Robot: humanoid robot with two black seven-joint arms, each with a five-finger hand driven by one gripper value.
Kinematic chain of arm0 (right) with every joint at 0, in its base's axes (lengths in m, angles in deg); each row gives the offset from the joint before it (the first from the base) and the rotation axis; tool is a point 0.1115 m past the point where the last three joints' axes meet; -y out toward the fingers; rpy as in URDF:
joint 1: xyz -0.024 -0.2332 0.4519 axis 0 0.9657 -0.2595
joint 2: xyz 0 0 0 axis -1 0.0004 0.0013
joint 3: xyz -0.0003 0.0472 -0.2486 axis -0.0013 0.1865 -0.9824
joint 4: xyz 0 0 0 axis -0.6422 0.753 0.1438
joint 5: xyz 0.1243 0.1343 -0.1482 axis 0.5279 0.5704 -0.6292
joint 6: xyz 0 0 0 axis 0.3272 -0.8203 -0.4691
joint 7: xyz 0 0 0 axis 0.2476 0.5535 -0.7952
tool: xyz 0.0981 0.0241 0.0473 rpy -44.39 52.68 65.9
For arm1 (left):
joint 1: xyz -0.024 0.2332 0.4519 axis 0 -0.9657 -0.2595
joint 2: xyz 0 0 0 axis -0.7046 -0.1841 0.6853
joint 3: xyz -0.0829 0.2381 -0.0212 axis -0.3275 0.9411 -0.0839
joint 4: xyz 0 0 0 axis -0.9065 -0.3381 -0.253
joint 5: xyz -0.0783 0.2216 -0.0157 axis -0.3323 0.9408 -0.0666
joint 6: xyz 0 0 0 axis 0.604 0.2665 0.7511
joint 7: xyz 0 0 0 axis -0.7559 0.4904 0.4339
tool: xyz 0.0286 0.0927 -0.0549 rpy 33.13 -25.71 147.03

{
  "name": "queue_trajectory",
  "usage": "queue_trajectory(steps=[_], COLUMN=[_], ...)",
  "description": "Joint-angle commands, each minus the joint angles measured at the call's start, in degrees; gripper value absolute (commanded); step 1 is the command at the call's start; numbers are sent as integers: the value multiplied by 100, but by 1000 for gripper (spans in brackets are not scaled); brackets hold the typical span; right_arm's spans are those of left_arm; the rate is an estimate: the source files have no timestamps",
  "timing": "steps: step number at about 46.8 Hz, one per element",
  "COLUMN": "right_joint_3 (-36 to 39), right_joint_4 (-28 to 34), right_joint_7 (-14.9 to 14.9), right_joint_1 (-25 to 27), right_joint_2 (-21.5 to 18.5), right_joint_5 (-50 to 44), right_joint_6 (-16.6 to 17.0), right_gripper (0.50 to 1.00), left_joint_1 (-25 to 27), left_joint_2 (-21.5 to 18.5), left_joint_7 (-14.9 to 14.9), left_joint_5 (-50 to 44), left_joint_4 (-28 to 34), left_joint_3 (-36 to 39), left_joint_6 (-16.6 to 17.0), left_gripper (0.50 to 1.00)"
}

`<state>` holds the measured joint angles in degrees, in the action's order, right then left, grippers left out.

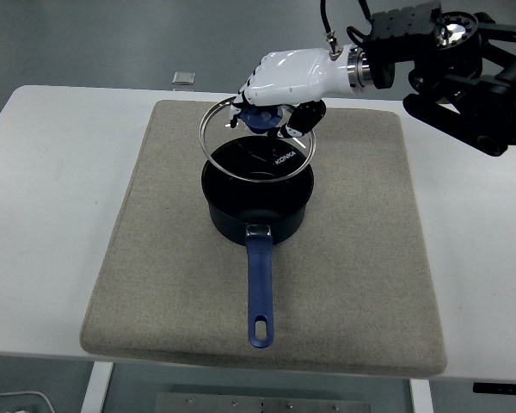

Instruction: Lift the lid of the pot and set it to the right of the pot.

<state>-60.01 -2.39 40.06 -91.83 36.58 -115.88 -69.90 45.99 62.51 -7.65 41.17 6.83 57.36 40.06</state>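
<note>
- The word "KONKA" is read in white print on the glass lid (260,142), near its right rim.
- The lid is held clear of the pot (258,198), tilted, just above the pot's far rim, in the upper middle of the frame.
- The lid's blue knob (261,116) is grasped by the right hand (285,82), whose white fingers are curled down around it from above.
- The right arm is seen entering from the upper right of the frame.
- The pot is recorded as dark blue and uncovered, standing on a grey mat (155,258) at the frame's centre.
- Its blue handle (259,288) is pointed toward the bottom edge.
- The mat is laid on a white table (43,215).
- A small grey object (185,78) is noted at the table's far edge, upper left of centre; no writing can be made out on it.
</note>
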Motion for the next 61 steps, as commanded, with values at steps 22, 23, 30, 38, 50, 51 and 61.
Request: queue_trajectory(steps=[22, 23, 30, 38, 50, 51, 61], right_joint_3=[-81, -90, -256, -538, -819, -820, -837], right_joint_4=[953, 997, 1234, 1428, 1586, 1612, 1753], right_joint_7=[2, 2, 2, 2, 2, 2, 2], right_joint_1=[43, 52, 79, 96, 210, 228, 430], right_joint_2=[-7, -7, -7, 2, 37, 37, 81], right_joint_5=[-14, -23, -32, -23, -23, -23, -23], right_joint_6=[-26, -26, -52, -70, -149, -149, -211], right_gripper=[500, 500, 500, 500, 500, 500, 500], left_joint_1=[1, 1, 1, -8, -8, 1, 1], left_joint_2=[0, 0, 0, 0, 0, 0, 0], left_joint_7=[5, -4, -4, 5, -4, -4, 5], left_joint_5=[0, 0, 0, 0, 0, 0, 0], left_joint_4=[0, 0, 0, 0, 0, 0, 0], left_joint_3=[0, 0, 0, 9, 0, 0, 0], left_joint_6=[-1, -1, -1, -1, -1, -1, -1], left_gripper=[1000, 1000, 1000, 1000, 1000, 1000, 1000])
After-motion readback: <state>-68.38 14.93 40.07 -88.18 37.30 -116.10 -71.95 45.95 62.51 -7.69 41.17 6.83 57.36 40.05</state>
